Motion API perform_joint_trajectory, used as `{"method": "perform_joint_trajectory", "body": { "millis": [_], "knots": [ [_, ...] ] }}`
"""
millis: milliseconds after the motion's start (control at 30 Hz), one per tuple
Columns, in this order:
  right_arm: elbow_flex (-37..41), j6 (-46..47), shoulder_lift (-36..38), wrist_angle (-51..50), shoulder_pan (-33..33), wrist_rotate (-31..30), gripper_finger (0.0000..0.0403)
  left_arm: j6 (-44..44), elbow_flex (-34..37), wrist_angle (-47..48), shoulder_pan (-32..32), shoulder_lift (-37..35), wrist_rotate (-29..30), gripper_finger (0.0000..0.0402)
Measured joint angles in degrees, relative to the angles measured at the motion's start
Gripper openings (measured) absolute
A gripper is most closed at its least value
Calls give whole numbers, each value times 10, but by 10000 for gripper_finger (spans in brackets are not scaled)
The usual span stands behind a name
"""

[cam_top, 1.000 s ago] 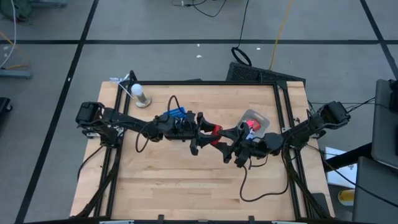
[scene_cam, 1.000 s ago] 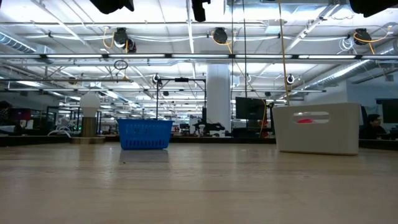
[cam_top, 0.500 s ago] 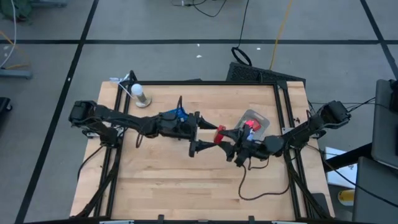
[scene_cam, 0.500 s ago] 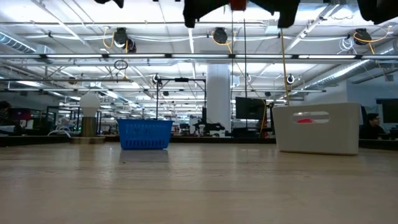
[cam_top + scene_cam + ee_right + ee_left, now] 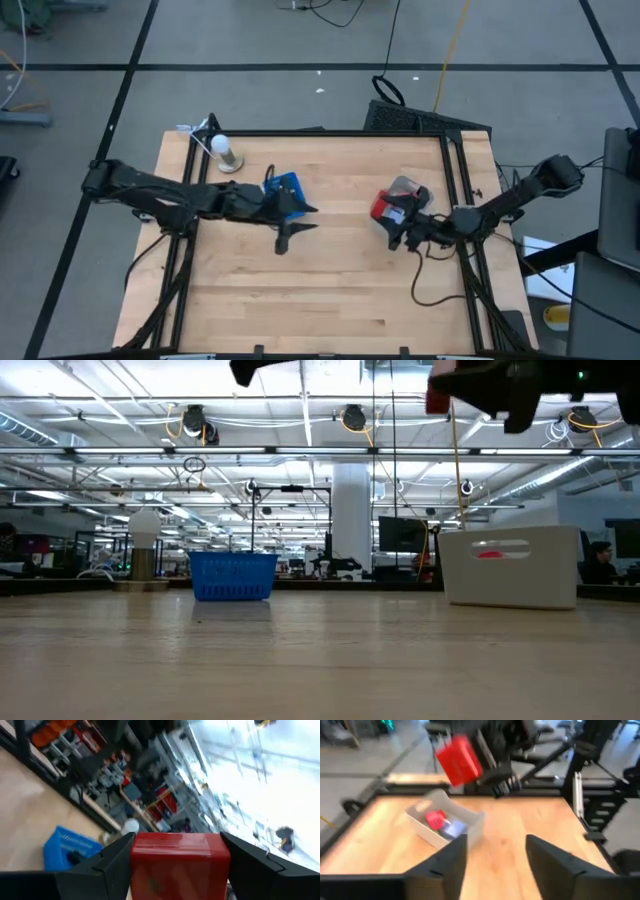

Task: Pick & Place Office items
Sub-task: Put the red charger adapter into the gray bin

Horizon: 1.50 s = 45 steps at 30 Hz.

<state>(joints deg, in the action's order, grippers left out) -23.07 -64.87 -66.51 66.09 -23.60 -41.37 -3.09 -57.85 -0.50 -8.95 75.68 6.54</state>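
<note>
my two arms: slim, dark, jointed links trailing looped black cables. my left gripper [image 5: 292,222] and right gripper [image 5: 392,218]: black, each with two flat fingers [image 5: 547,865].

I count one red block [image 5: 180,857] in my right gripper [image 5: 393,222], two items in one grey bin [image 5: 470,827], one blue tray [image 5: 283,187], two arms.

- The wooden table [image 5: 320,290] stood on a grey floor [image 5: 250,95] crossed by dark lines.
- Cables [image 5: 440,55] trailed over the floor beyond the table's far edge.
- Behind the table, a broad white column [image 5: 351,510] rose to a ceiling of pipes and strip lights [image 5: 300,430].
- Dark monitors [image 5: 402,535] and desks filled the brightly lit hall.
- A person [image 5: 601,560] sat far off to one side.
</note>
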Motion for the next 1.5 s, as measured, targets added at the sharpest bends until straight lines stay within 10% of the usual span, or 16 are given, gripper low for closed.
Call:
{"method": "perform_joint_trajectory", "body": {
  "millis": [367, 667, 833, 1500],
  "knots": [
    [87, 80, 112, -33, -26, -54, 249, 39, 186, -64, 22, -198, 9, 8],
    [96, 198, 191, -195, -38, -39, 249, -15, 363, -84, 45, -347, 0, 7],
    [96, 313, 252, -319, -29, 81, 249, -16, 418, -113, 45, -363, 0, 8],
    [72, 576, 529, -665, 197, 415, 249, -4, 433, -126, 45, -363, 30, 24]
  ]
}}
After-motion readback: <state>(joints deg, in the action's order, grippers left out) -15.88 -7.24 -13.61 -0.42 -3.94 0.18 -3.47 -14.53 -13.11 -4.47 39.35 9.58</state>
